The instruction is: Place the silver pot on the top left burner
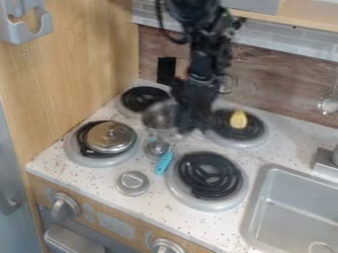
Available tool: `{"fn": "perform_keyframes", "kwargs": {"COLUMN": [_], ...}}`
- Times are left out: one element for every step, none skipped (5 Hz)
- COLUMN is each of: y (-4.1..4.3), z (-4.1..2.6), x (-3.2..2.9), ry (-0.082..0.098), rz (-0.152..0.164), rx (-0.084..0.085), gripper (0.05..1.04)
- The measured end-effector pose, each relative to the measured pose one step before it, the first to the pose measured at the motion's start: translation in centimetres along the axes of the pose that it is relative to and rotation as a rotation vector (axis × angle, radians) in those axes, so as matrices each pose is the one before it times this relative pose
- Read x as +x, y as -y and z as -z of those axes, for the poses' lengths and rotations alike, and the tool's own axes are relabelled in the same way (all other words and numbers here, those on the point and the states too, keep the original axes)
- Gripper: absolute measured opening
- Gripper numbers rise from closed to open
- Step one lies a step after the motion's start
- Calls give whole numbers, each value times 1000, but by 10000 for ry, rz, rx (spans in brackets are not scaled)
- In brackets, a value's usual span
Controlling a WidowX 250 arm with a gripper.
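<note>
My gripper (185,126) hangs over the middle of the stove, between the two back burners, and is shut on the silver pot (160,115). The pot shows blurred at the gripper's left side, overlapping the right edge of the top left burner (143,99). Black coils are visible on that burner. The dark gripper covers part of the pot's right side.
A round silver lid or lidded pot (111,136) sits on the front left burner. On the back right burner is a yellow object (238,119). A turquoise-handled utensil (164,162) lies left of the front right burner (208,178). The sink (290,202) is at right.
</note>
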State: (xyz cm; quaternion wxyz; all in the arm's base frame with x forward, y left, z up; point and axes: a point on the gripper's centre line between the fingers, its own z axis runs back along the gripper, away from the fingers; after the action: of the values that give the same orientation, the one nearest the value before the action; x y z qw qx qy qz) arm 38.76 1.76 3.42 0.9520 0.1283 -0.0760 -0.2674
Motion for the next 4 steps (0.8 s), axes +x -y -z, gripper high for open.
{"fn": "perform_keyframes", "kwargs": {"y": [-2924, -3770, -2344, -2078], "z": [514, -827, 1548, 1353], "x": [-1310, 562, 742, 1328], "ry": [92, 368, 50, 359], "rz": [-395, -113, 271, 523], "rx": [262, 470, -16, -58], "gripper": [50, 50, 50, 50]}}
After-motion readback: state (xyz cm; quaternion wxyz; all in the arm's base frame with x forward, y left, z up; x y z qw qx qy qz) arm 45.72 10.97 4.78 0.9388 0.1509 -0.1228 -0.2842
